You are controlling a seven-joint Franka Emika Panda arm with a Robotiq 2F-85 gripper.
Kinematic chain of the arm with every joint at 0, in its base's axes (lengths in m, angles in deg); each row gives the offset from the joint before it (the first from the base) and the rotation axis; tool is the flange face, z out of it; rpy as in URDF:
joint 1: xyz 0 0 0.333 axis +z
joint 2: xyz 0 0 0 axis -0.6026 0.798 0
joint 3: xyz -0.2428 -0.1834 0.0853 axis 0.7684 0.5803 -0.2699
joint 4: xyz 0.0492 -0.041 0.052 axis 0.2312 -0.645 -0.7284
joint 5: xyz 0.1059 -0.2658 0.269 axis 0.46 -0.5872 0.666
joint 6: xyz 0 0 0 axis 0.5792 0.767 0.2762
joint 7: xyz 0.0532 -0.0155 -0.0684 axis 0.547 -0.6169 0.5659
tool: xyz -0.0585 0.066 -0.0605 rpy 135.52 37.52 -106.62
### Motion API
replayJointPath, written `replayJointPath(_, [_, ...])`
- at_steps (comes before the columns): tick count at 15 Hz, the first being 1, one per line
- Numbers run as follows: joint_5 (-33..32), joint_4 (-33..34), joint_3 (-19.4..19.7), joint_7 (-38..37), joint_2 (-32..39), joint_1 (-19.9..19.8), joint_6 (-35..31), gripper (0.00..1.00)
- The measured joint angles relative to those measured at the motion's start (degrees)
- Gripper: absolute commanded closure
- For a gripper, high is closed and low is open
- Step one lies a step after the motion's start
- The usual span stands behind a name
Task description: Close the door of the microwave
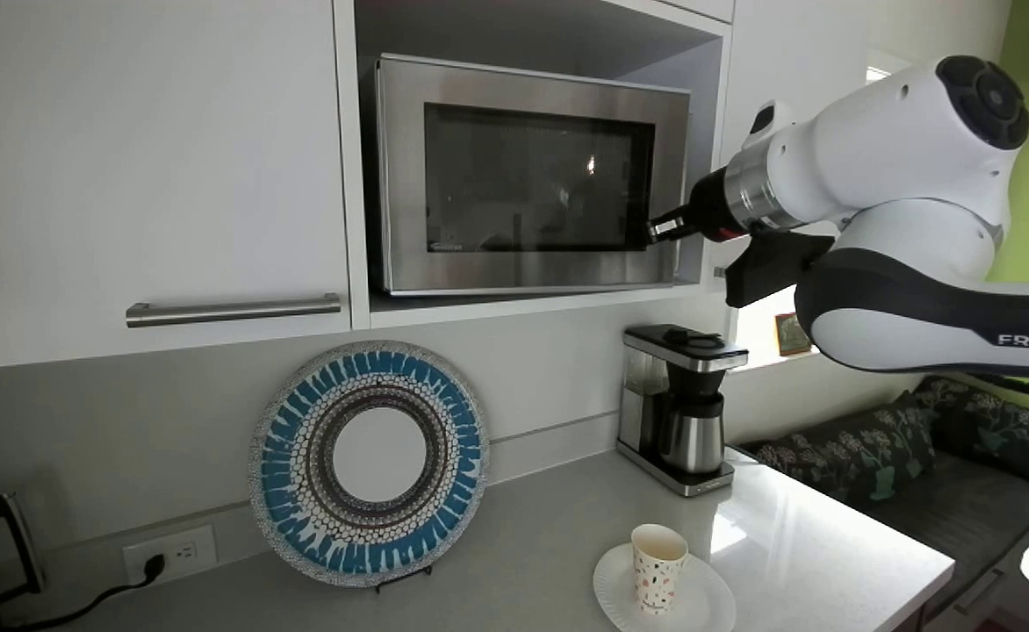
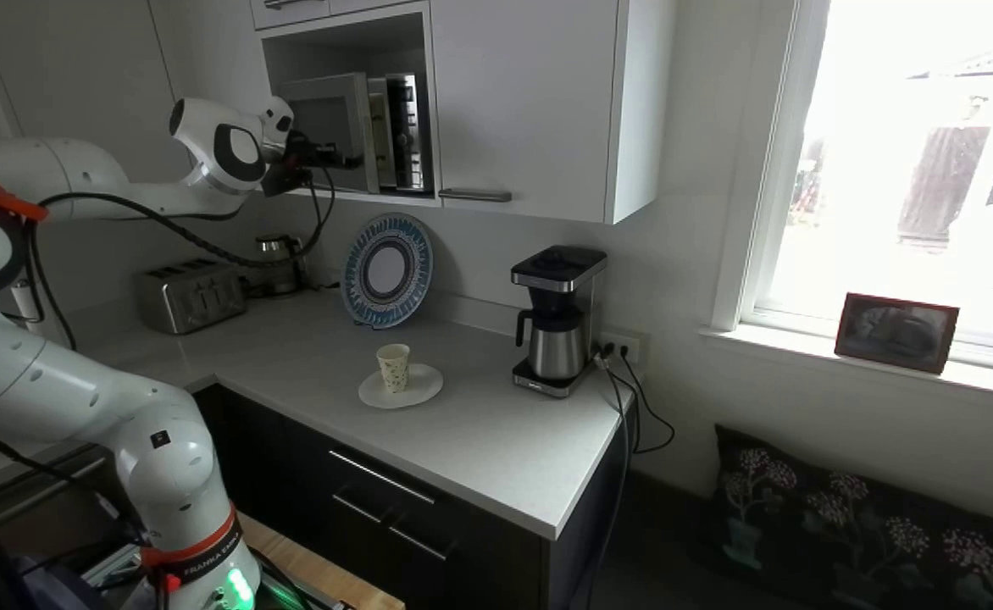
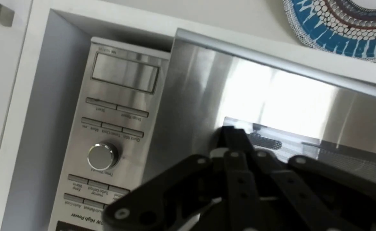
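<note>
Framing the action, white cabinet niche [image 1: 345,175]: holds a boxy stainless-steel microwave [image 1: 528,184], facing outward, long axis level.

White jointed robot arm [image 1: 901,149]: the only one at the scene, extended to the microwave's front.

Wide stainless-steel-framed door [image 2: 331,114]: ajar on the microwave, its free edge standing off the body in an exterior view. Its face points outward; its long axis runs sideways, from that edge to the far side, where the hinge presumably sits.

Narrow silver button panel [image 3: 107,138]: just beside that free edge in the wrist view.

Black two-fingered gripper [image 1: 660,229]: in front of the door, which lies straight ahead of it, most of its length stretching away toward the presumed hinge.

Dark fingertips [image 3: 239,138]: together, holding nothing, near the lower corner of the dark glass window [image 1: 539,180] on the free-edge side; whether they touch cannot be told. The coming move likely turns on this spot: a push inward, square to the face, should swing the door home, with good leverage.
</note>
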Motion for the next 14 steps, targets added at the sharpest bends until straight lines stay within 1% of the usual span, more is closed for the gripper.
replayJointPath(4, [-1.5, 2.2, -4.6, -3.4, 2.0, -8.5, -4.8, 1.0])
replayJointPath(7, [-1.5, 5.2, -8.8, -5.5, 3.9, -14.4, -5.6, 1.0])
replayJointPath(9, [-1.5, 6.7, -11.5, -6.8, 4.6, -17.6, -5.6, 1.0])
replayJointPath(14, [-1.5, 8.5, -16.6, -9.2, 4.0, -23.9, -5.6, 1.0])
